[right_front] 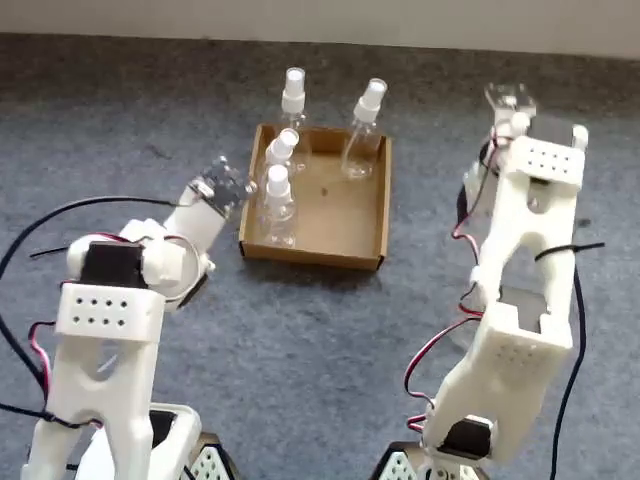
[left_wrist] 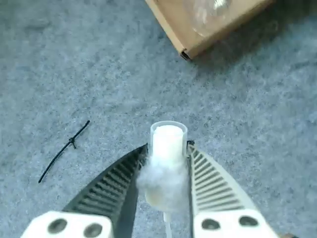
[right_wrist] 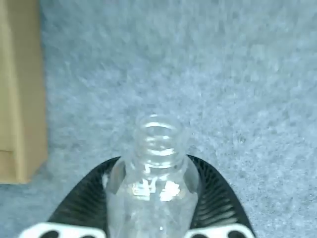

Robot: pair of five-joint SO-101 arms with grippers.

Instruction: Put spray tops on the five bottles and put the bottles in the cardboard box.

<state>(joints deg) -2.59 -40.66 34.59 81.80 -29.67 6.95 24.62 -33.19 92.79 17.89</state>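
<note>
While the left claw [left_wrist: 167, 148] is pinching a white spray top [left_wrist: 167, 141] between its two fingers, it is hovering just beside the left wall of the box [right_front: 330, 250], over the grey table [right_front: 300, 340]. The top is pointing its clear cap away from the wrist, and a thin tube is trailing from its other end.

The right claw [right_wrist: 154, 166] is gripping an open bottle [right_wrist: 156, 144] around its shoulder, with its fingers pressing against the clear plastic on both sides. The bottle's threaded neck is showing bare. This claw is hanging off to the right of the box, apart from it, about level with the box's middle.

Four capped bottles [right_front: 277, 205] are standing upright inside the box. Two are crowding the left wall, one behind the other. One is standing at the far left corner and one near the far right corner, each wearing a white top.

A thin black cable tie [left_wrist: 64, 151] is lying flat on the table, apart from the box, on the side where the left claw is hovering.
</note>
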